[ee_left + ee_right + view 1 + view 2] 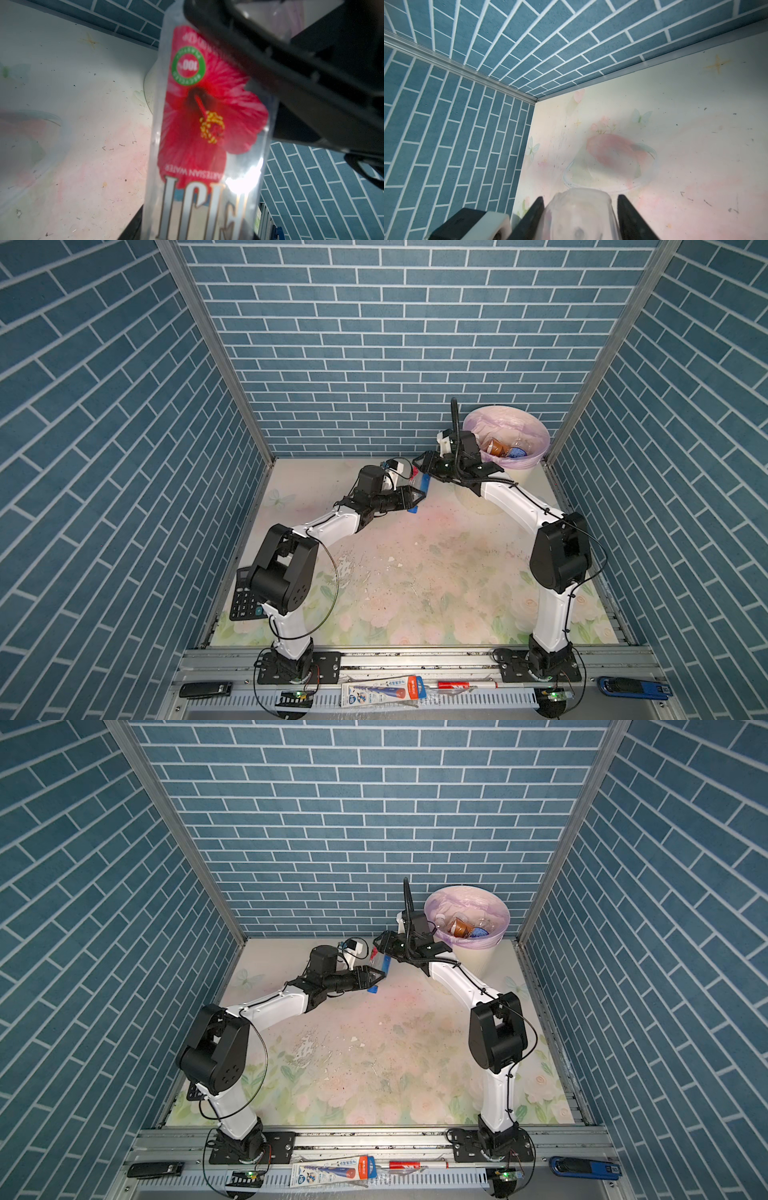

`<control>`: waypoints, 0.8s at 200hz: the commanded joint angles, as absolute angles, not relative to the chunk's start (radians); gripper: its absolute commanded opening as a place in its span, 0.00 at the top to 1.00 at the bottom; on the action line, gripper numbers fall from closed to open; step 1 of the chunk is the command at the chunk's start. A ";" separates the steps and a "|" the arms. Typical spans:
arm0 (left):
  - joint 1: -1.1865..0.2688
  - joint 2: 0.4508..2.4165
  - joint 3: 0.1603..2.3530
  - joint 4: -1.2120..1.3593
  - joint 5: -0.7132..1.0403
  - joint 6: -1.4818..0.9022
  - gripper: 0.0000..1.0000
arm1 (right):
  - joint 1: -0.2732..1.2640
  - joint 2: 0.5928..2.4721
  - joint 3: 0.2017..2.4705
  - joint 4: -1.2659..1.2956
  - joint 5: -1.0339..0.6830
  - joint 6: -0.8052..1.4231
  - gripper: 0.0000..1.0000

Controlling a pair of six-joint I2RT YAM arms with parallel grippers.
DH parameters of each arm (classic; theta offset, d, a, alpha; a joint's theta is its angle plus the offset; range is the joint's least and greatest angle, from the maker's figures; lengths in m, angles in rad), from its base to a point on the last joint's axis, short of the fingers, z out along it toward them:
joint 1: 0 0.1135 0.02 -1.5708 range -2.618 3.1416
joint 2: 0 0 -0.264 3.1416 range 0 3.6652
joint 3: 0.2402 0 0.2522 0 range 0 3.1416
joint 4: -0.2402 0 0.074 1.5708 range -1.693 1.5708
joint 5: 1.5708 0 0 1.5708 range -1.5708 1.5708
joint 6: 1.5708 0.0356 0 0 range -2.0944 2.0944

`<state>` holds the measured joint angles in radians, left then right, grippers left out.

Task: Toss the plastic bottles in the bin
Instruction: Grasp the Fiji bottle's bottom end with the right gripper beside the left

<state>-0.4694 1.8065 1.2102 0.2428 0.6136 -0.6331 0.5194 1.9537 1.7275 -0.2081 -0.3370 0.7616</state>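
Note:
A clear plastic bottle (424, 484) (387, 964) with a blue and red flower label hangs tilted above the mat at the back middle. My left gripper (417, 499) (379, 979) is shut on its lower part; in the left wrist view the bottle (207, 124) fills the space between the jaws. My right gripper (418, 467) (376, 947) stands open around its upper end. In the right wrist view that end of the bottle (579, 212) sits between the fingers, with a gap at one finger (627, 212). The lilac-lined bin (542, 435) (503, 912) at the back right holds several bottles, one brown (495, 446).
A black calculator (243, 603) (194, 1092) lies by the left wall, partly under the left arm. Tiled walls close in the back and both sides. On the front rail lie a pen pack (384, 693), a black device (205, 689) and a blue device (633, 689).

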 commanded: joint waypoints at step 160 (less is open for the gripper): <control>-0.474 1.796 1.242 0.222 0.575 -0.621 0.50 | 0.564 1.921 1.660 -0.242 -0.354 0.749 0.50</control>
